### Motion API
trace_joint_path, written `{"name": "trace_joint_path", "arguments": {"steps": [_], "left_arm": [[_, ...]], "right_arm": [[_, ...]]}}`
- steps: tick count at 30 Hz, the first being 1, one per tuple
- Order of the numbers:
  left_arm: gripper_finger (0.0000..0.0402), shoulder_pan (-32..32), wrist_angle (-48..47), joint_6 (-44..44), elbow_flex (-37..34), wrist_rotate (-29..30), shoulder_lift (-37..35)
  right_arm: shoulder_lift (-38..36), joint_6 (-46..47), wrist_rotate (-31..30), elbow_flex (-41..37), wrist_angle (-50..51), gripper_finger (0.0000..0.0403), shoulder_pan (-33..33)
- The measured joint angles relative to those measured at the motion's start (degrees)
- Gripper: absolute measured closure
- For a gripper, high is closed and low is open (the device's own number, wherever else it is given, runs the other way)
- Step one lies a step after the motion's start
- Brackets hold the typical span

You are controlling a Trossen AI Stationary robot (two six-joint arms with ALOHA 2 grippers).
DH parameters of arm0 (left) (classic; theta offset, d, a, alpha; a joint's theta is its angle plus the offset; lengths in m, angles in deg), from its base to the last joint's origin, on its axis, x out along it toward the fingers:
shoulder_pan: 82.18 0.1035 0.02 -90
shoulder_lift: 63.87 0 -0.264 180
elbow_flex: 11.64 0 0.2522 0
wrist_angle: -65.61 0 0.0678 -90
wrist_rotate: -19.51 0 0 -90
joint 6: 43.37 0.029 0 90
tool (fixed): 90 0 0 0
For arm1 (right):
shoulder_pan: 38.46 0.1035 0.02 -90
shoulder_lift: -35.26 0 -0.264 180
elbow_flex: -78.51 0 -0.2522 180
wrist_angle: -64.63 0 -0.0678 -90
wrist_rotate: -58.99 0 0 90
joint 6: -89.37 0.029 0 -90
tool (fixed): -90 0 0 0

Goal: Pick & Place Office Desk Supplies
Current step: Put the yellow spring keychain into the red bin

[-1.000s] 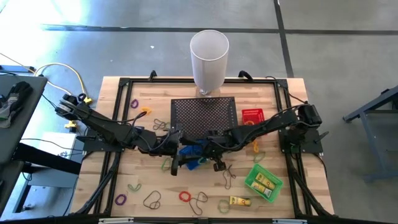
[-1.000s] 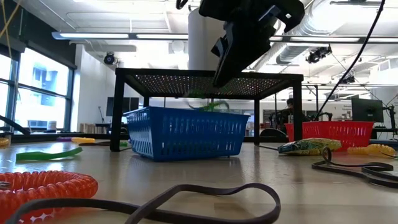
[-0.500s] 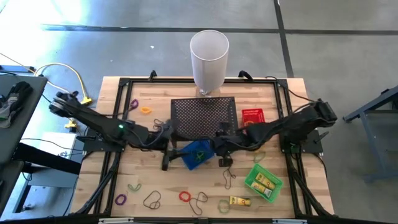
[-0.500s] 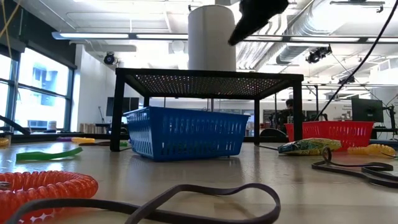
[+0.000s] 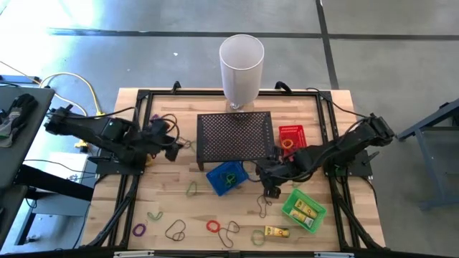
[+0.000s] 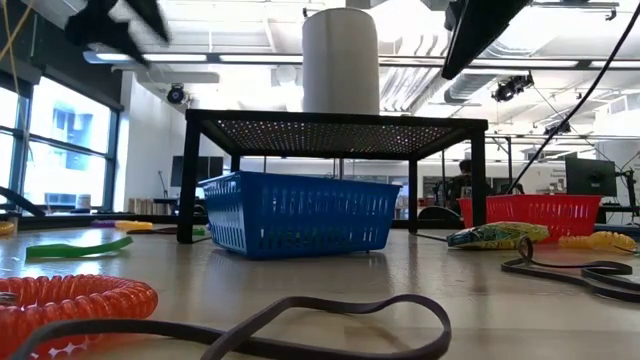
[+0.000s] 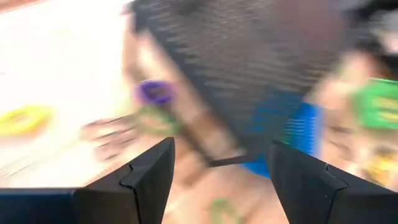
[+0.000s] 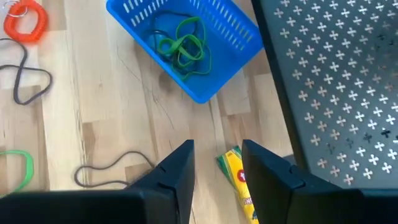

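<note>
The blue basket (image 5: 228, 177) stands on the table in front of the black mesh stand (image 5: 235, 135), with green bands (image 8: 183, 43) lying in it. My right gripper (image 5: 269, 188) hangs open above the table just right of the basket; nothing is between its fingers (image 8: 217, 149), and a yellow piece (image 8: 235, 177) lies on the wood below them. Near the stand's left side my left gripper (image 5: 174, 149) is open and empty (image 7: 221, 146). Loose loops lie along the near edge: a red coil (image 5: 213, 226) and dark loops (image 5: 176, 231).
A tall white cylinder (image 5: 242, 61) stands at the far edge behind the stand. A red basket (image 5: 290, 134) sits right of the stand. A green basket (image 5: 305, 209) holding yellow pieces is at the near right, another yellow piece (image 5: 276, 231) beside it. Purple (image 5: 154, 120) and orange (image 5: 168, 127) loops lie far left.
Both grippers have drawn away from above the blue basket. My left gripper has swung toward the table's left edge and turned. My right gripper has risen and gone toward the right edge. The basket has stayed where it was.
</note>
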Motion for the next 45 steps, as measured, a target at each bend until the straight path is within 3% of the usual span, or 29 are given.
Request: {"name": "trace_joint_path", "arguments": {"steps": [5,8,10,21,25,37,45], "left_arm": [[0.0161,7.1,-12.8,-10.6,0.0,-0.1,2.3],[0.0161,11.7,-16.0,-18.1,0.0,-0.4,3.8],[0.0161,15.3,-16.0,-18.1,0.0,-0.6,4.8],[0.0161,46.0,-15.5,6.3,0.0,-14.6,13.2],[0.0161,53.6,-13.5,14.5,0.0,-17.9,17.8],[0.0161,59.4,-5.3,27.2,0.0,-23.1,33.2],[0.0161,60.0,-3.3,27.9,0.0,-24.5,39.8]], "right_arm": [[0.0,0.0,0.0,0.0,-0.1,0.0282,0.2],[0.0,0.2,0.0,0.0,-0.2,0.0282,0.1],[0.0,0.5,0.0,0.0,-0.3,0.0282,0.1],[0.0,1.4,0.1,0.0,-2.0,0.0282,0.2],[0.0,3.1,0.1,0.0,-1.9,0.0282,1.1],[0.0,9.6,0.1,0.0,1.2,0.0282,3.8],[0.0,12.0,0.5,0.0,2.7,0.0282,4.3]]}}
